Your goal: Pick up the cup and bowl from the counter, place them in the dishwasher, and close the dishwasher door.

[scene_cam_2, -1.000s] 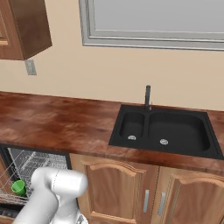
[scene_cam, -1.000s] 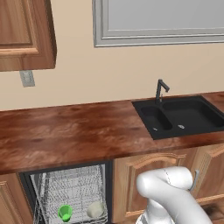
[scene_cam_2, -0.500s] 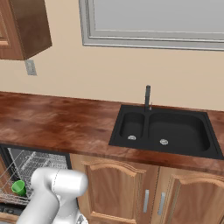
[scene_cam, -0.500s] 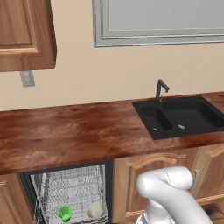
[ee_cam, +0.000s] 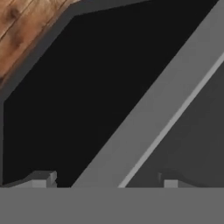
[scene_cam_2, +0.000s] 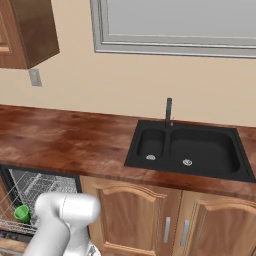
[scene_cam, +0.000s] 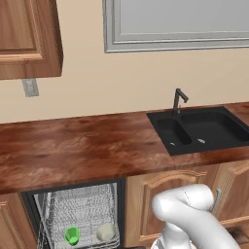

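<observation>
The pincer is spread open, empty, right over the door's handle; cup and bowl are racked, so closing is left.

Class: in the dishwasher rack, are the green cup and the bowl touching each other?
Apart. The left base view shows bare rack between the cup and the bowl.

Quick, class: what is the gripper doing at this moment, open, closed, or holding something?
Gripper: open, holding nothing; its fingertips stand apart close to the dishwasher door's silver-grey bar handle.
</observation>
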